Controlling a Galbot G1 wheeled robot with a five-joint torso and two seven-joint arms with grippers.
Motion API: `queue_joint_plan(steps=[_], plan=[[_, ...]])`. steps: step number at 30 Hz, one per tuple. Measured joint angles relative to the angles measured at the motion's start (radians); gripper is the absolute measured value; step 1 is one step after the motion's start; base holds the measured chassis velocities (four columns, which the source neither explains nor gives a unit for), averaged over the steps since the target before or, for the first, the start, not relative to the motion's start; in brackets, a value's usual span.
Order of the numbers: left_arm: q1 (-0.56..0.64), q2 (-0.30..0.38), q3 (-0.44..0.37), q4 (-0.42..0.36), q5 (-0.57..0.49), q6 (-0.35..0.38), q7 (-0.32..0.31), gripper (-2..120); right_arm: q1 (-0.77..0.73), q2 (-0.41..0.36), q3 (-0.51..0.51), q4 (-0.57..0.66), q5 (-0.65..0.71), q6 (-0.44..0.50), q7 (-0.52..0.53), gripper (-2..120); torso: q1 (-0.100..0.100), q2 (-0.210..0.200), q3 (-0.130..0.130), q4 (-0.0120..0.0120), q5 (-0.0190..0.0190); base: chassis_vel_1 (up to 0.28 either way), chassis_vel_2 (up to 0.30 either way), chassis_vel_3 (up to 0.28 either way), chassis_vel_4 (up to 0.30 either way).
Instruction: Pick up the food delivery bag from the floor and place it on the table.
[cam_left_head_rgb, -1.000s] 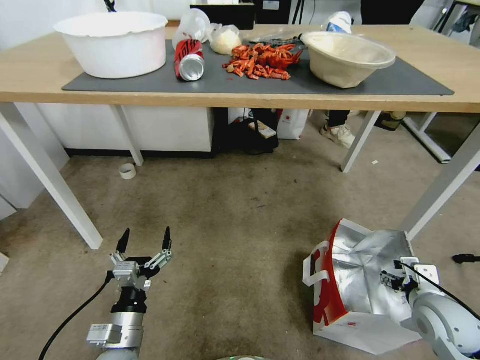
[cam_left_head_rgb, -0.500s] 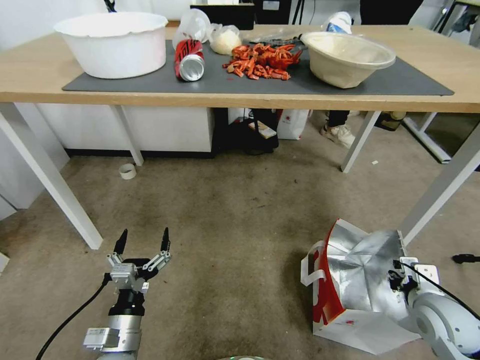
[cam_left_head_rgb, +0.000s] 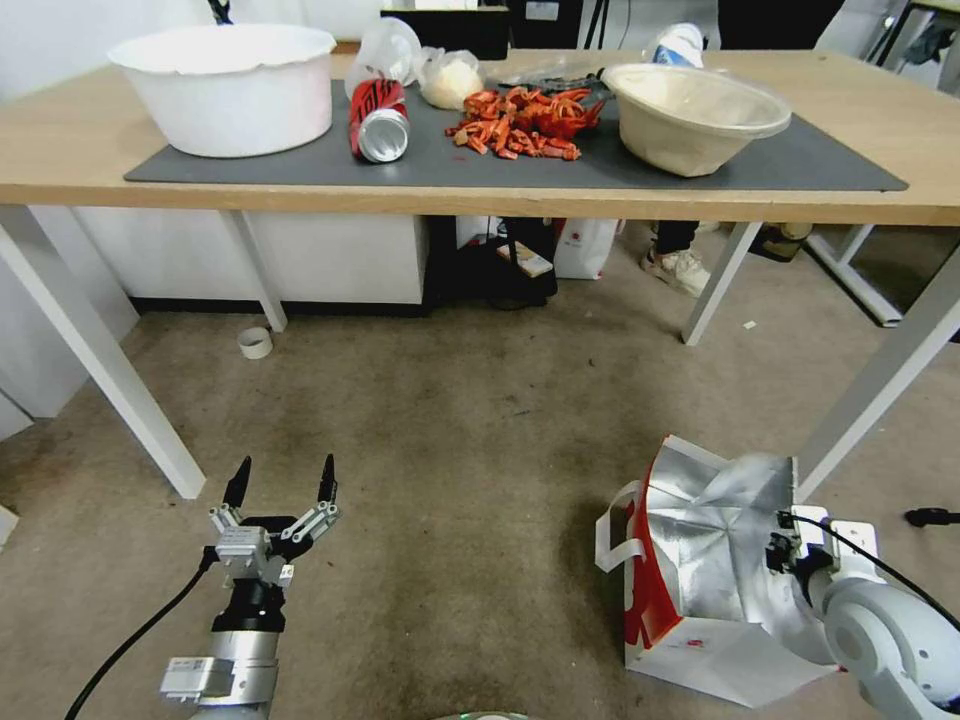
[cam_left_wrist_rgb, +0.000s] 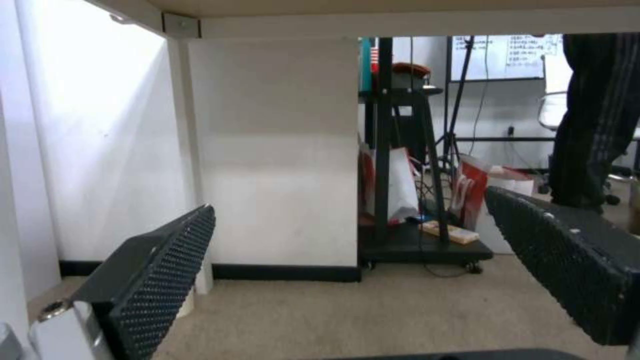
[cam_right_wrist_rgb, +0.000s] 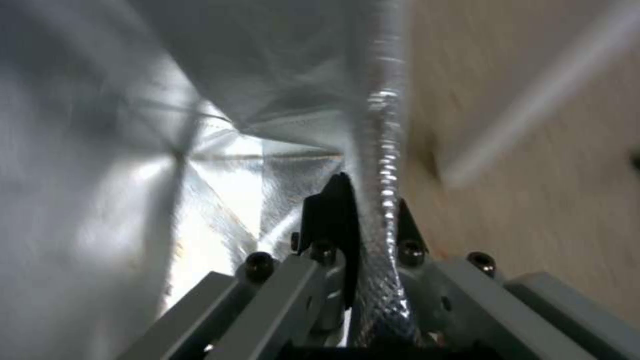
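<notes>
Bag: the food delivery bag (cam_left_head_rgb: 700, 570) stood on the floor (cam_left_head_rgb: 470, 450) at the robot's right, just beside a white leg of the table (cam_left_head_rgb: 60, 160), its mouth gaping and the silver lining showing.
Grip: the right hand (cam_left_head_rgb: 785, 555) was pinched on the bag's right-side wall at the rim; in the right wrist view the foil edge (cam_right_wrist_rgb: 380, 200) ran between the two black fingers (cam_right_wrist_rgb: 337, 210), one inside the bag and one outside.
Step in hand: judged to be securing the hold before lifting.
Doing it well: the thin wall looked likely to crumple or slip, so the pinch should sit deep on the rim and the lift go straight up and slowly, since the bag would hang from one side and tilt.
Clearance: the bag had to rise past the table edge (cam_left_head_rgb: 480, 205) before moving over.
Landing spot: the dark mat (cam_left_head_rgb: 700, 165) already carried bowls, a can and red food scraps.
Other arm: the left hand (cam_left_head_rgb: 282, 490) hovered low over the floor, fingers spread, holding nothing.
</notes>
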Motion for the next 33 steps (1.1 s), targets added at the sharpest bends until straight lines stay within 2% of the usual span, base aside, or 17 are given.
queue_joint_plan(steps=[1, 4, 5, 7, 10, 12, 13, 14, 15, 18, 19, 21, 22, 24, 25, 27, 33], plan=[[0.0, 0.0, 0.0, 0.0, 0.0, 0.0, 0.0, 100, 0.0, 0.0, 0.0, 0.0, 0.0, 0.0, 0.0, 0, 0.0, 0.0, 0.0, 0.0, 0.0, 0.0, 0.0, 0.0, 0.0], [-0.003, 0.013, -0.009, -0.003, -0.007, 0.003, -0.009, 100, 0.017, -0.087, 0.001, 0.058, 0.005, 0.07, -0.115, 0, 0.0, 0.0, 0.0, 0.0002, -0.0001, 0.0, 0.0, 0.0, 0.0], [-0.003, 0.013, -0.009, -0.003, -0.007, 0.003, -0.009, 100, 0.017, -0.087, 0.001, 0.058, 0.005, 0.07, -0.115, 0, 0.0, 0.0, 0.0, 0.0002, -0.0001, 0.0, 0.0, 0.0, 0.0], [-0.002, 0.022, -0.014, -0.007, -0.012, 0.004, -0.012, 100, 0.043, -0.167, 0.001, 0.086, 0.03, 0.106, -0.198, 0, 0.0, 0.0, 0.0, 0.0003, -0.0001, 0.0, 0.0, 0.0, 0.0], [-0.002, 0.025, -0.016, -0.01, -0.014, 0.005, -0.013, 100, 0.052, -0.205, 0.001, 0.097, 0.055, 0.117, -0.232, 0, 0.0, 0.0, 0.0, 0.0001, 0.0001, 0.0, 0.0, 0.0, 0.0], [-0.004, 0.026, -0.019, -0.015, -0.016, 0.009, -0.015, 100, 0.09, -0.301, 0.002, 0.107, 0.131, 0.157, -0.363, 0, 0.0, 0.0, 0.0, 0.0002, 0.0, 0.0, 0.0, 0.0, 0.0], [-0.004, 0.026, -0.019, -0.015, -0.016, 0.009, -0.015, 100, 0.09, -0.301, 0.002, 0.107, 0.131, 0.157, -0.363, 0, 0.0, 0.0, 0.0, 0.0002, 0.0, 0.0, 0.0, 0.0, 0.0], [-0.006, 0.026, -0.02, -0.018, -0.018, 0.012, -0.015, 100, 0.113, -0.341, 0.002, 0.101, 0.148, 0.184, -0.43, 0, 0.0, 0.0, 0.0, 0.0002, -0.0001, 0.0, 0.0, 0.0, 0.0], [-0.006, 0.026, -0.02, -0.018, -0.018, 0.012, -0.015, 100, 0.113, -0.341, 0.002, 0.101, 0.148, 0.184, -0.43, 0, 0.0, 0.0, 0.0, 0.0002, -0.0001, 0.0, 0.0, 0.0, 0.0], [-0.016, 0.032, -0.027, -0.03, -0.035, 0.022, -0.013, 100, 0.181, -0.455, -0.026, 0.043, 0.158, 0.254, -0.653, 0, 0.0, 0.0, 0.0, 0.0002, -0.0001, 0.0, 0.0, 0.0, 0.0], [-0.016, 0.032, -0.027, -0.03, -0.035, 0.022, -0.013, 100, 0.181, -0.455, -0.026, 0.043, 0.158, 0.254, -0.653, 0, 0.0, 0.0, 0.0, 0.0002, -0.0001, 0.0, 0.0, 0.0, 0.0], [-0.019, 0.041, -0.034, -0.038, -0.038, 0.024, -0.012, 100, 0.226, -0.516, -0.066, -0.032, 0.142, 0.327, -0.847, 0, 0.0, 0.0, 0.0, 0.0003, 0.0004, 0.0, 0.0, 0.0, 0.0], [-0.019, 0.041, -0.034, -0.038, -0.038, 0.024, -0.012, 100, 0.226, -0.516, -0.066, -0.032, 0.142, 0.327, -0.847, 0, 0.0, 0.0, 0.0, 0.0003, 0.0004, 0.0, 0.0, 0.0, 0.0], [-0.02, 0.044, -0.04, -0.042, -0.038, 0.025, -0.012, 100, 0.243, -0.549, -0.08, -0.064, 0.129, 0.362, -0.969, 0, 0.0, 0.0, 0.0, 0.0, 0.0001, 0.0, 0.0, 0.0, 0.0], [-0.02, 0.044, -0.04, -0.042, -0.038, 0.025, -0.012, 100, 0.243, -0.549, -0.08, -0.064, 0.129, 0.362, -0.969, 0, 0.0, 0.0, 0.0, 0.0, 0.0001, 0.0, 0.0, 0.0, 0.0], [-0.021, 0.042, -0.042, -0.045, -0.035, 0.025, -0.012, 100, 0.245, -0.568, -0.083, -0.07, 0.126, 0.385, -1.072, 0, 0.0, 0.0, 0.0, 0.0, -0.0001, 0.0, 0.0, 0.0, 0.0], [-0.022, 0.029, -0.042, -0.056, -0.024, 0.026, -0.012, 100, 0.242, -0.568, -0.083, -0.06, 0.123, 0.396, -1.158, 0, 0.0, 0.0, 0.0, 0.0001, -0.0002, 0.0, 0.0, 0.0, 0.0]])
